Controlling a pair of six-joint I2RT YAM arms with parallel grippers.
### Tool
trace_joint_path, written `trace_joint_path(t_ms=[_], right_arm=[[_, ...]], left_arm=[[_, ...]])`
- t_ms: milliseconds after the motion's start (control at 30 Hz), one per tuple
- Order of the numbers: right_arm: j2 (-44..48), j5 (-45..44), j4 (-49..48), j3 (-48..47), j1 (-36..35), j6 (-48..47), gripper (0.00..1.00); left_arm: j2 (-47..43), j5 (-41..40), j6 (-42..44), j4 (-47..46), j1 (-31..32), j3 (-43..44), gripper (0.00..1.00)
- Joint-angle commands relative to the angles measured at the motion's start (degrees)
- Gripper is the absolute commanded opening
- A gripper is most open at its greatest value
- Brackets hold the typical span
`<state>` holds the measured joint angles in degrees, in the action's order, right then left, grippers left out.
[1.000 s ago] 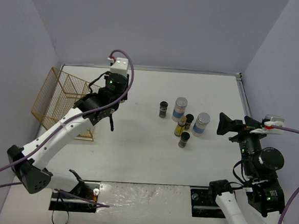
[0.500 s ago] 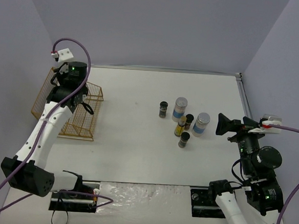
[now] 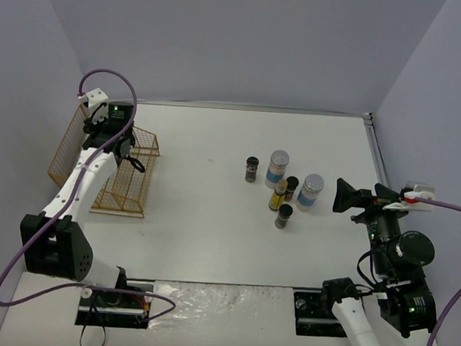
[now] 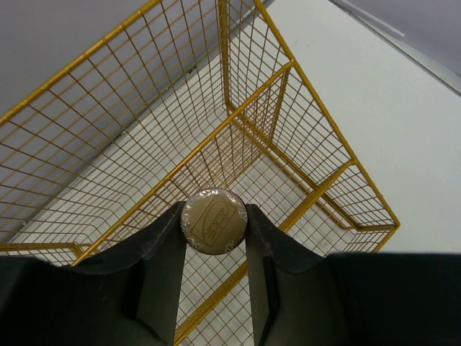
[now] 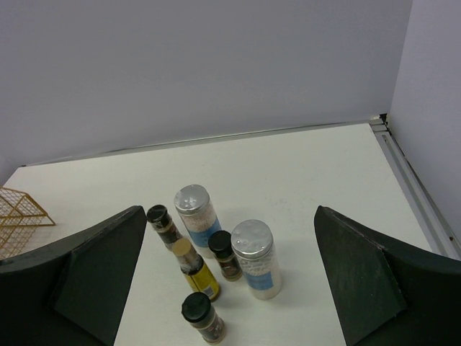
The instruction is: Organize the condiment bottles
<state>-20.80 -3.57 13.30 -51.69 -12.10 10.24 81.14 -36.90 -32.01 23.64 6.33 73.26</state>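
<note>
From above, the left gripper (image 3: 134,165) hangs over the gold wire rack (image 3: 90,143) at the table's (image 3: 203,219) left side; 6 condiment bottles (image 3: 277,167) cluster right of centre, near the wide-spread right gripper (image 3: 365,195). Left wrist: its fingers (image 4: 162,245) clamp 1 bottle (image 4: 213,220), seen end-on, above the rack's compartments. Right wrist: the fingers (image 5: 101,267) gape, with the 6 bottles standing ahead.

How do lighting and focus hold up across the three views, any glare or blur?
Top external: soft even light, faint shadows, glare on the shiny strip at the near edge. Left wrist: gold wire rack sharp; glints on the round tan bottle end between dark left fingers. Right wrist: small bottles sharp, black right fingers featureless.
</note>
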Motion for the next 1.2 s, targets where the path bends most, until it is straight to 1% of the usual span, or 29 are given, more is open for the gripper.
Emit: trace_joint_path(t_ms=[0,100,400,600,700,733,800,900,1000,1133,1167], right_arm=[[-0.74,0.5,-4.07,0.45,-0.38,-0.75,1.0],[-0.74,0.5,-4.16,0.45,-0.38,-0.83,1.0],[-0.38,-0.27,-4.23,1.42,-0.47,-0.92,1.0],[-0.33,-0.47,-4.25,1.84,-0.47,-0.85,1.0],[-0.47,-0.47,-4.25,2.03,-0.47,-0.75,1.0],[-0.55,-0.47,-4.25,1.95,-0.47,-0.75,1.0],[-0.65,-0.3,-4.25,1.94,-0.47,-0.75,1.0],[-0.51,-0.38,-4.25,1.94,-0.47,-0.77,1.0],[-0.23,-0.31,-4.25,2.33,-0.47,-0.75,1.0],[-0.12,-0.38,-4.42,2.47,-0.47,-0.58,1.0],[-0.12,-0.3,-4.42,2.47,-0.47,-0.57,1.0]], left_arm=[[1.39,0.07,-4.83,-6.25,-0.79,1.45,0.0],[2.53,0.25,-5.94,-6.76,-0.88,1.0,0.0],[5.76,-4.71,-7.76,-9.11,-0.88,-0.95,0.0],[6.31,-4.67,-7.51,-9.58,-0.88,-1.6,0.0],[6.48,-3.98,-7.88,-9.49,-1.05,-2.23,0.02],[6.48,-3.5,-7.97,-9.57,-1.14,-2.48,0.05],[6.67,-3.06,-7.98,-9.75,-1.24,-2.51,0.15],[6.97,-2.09,-8.11,-9.2,-1.52,-2.31,0.26],[6.71,-1.24,-8.33,-8.02,-1.67,-1.86,0.45],[5.62,0.63,-8.16,-6.37,-1.67,-1.12,0.63],[5.36,1.18,-8.07,-5.92,-1.75,-0.86,0.66]])
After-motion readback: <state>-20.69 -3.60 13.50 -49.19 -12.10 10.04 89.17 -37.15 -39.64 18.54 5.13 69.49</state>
